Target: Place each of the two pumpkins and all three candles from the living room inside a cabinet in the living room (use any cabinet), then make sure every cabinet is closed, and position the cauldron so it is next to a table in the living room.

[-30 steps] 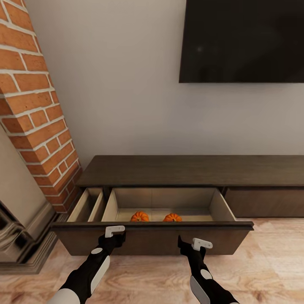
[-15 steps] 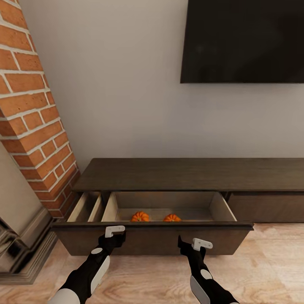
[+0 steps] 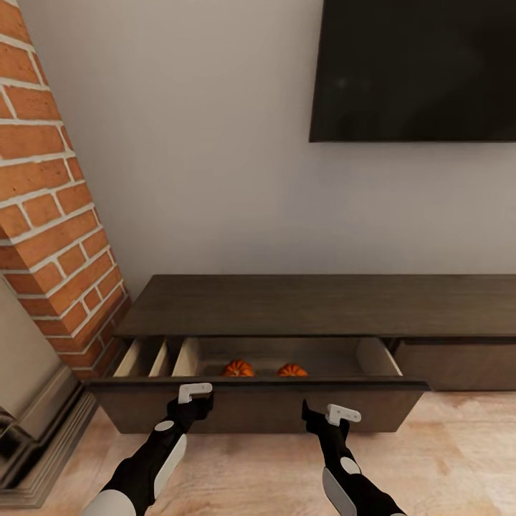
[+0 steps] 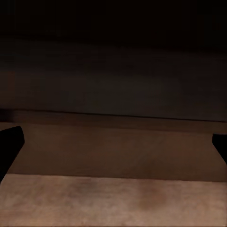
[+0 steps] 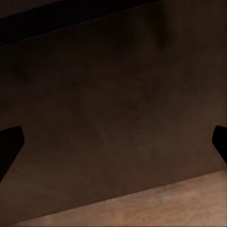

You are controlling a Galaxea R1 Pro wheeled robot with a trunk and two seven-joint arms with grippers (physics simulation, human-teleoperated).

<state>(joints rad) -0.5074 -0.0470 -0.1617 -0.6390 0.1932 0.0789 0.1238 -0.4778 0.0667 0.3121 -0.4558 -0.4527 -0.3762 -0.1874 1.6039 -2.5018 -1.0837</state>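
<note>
Two pumpkins (image 3: 237,368) (image 3: 292,370) sit side by side in the half-open drawer (image 3: 258,405) of the long dark cabinet (image 3: 315,304), just beyond our grippers and above them in the head view — the left pumpkin ahead of our left gripper (image 3: 192,405), the right one between the two grippers. No candle can be made out in the slice of pale drawer interior visible over the front panel. Both grippers sit low against the drawer's dark front, the right gripper (image 3: 326,421) a little lower than the left; each wrist view looks along widely parted finger tips straight at dark wood, so we read both as spread and holding nothing. Our judgement: the drawer is being pushed shut. The risk from here lies in uneven pressure — with one gripper lower than the other, the wide front could skew and bind in its opening. A hard shove could also set the round pumpkins rolling inside. And if the candles are not yet stowed, shutting now would mean opening a drawer again. The brick column (image 3: 50,215) stands well off to the left gripper's outer side, clear of the drawer.
</note>
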